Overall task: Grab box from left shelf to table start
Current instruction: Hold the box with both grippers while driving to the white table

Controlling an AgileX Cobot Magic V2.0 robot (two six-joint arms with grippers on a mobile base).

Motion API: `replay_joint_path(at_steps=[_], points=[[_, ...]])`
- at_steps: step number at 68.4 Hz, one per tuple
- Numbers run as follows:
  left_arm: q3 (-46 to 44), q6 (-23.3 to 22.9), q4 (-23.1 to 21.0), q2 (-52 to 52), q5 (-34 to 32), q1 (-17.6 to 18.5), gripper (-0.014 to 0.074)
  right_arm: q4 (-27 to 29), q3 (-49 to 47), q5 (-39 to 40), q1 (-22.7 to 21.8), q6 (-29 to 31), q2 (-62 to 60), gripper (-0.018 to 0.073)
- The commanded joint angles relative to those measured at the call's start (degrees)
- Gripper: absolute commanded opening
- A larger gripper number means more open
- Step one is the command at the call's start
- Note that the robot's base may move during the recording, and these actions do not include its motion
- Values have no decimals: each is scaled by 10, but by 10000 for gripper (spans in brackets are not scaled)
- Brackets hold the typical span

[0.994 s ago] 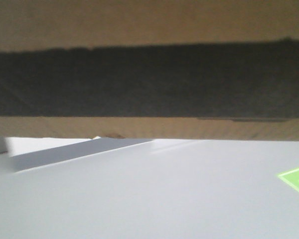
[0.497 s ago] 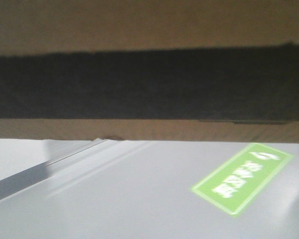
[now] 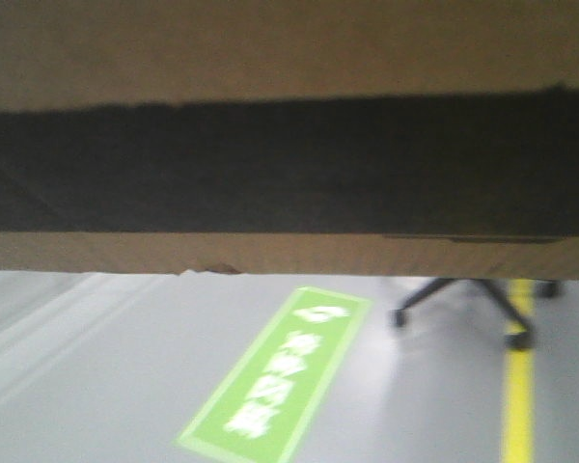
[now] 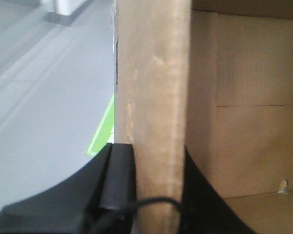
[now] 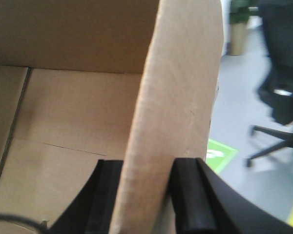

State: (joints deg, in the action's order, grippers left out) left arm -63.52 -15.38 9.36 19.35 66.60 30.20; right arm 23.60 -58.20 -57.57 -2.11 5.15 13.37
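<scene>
The brown cardboard box (image 3: 289,58) with its wide black panel fills the top of the front view, held up close to the camera above the floor. My left gripper (image 4: 156,165) is shut on the box's left wall (image 4: 154,87), one finger outside and one inside. My right gripper (image 5: 146,190) is shut on the box's right wall (image 5: 180,87) in the same way. The box's open inside shows in both wrist views. The left shelf and the white table are out of view.
Grey floor (image 3: 96,386) lies below the box, with a green floor sign (image 3: 280,386) and a yellow line (image 3: 516,386). A black office chair base (image 3: 482,304) stands at the right; the chair also shows in the right wrist view (image 5: 283,87).
The view has swung: the white surface and grey edge slid out to the left, the green sign moved left into the middle, and the chair and yellow line came in. The box stays fixed in view.
</scene>
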Motion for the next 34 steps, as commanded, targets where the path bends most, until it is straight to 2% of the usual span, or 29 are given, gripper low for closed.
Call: replay_joint_path(at_steps=[1, 34], points=[[-23, -14, -11, -2, -111, 4, -92, -32, -14, 85, -2, 3, 14, 58], [-23, -14, -10, -2, -111, 4, -92, -32, -14, 85, -2, 3, 14, 58]])
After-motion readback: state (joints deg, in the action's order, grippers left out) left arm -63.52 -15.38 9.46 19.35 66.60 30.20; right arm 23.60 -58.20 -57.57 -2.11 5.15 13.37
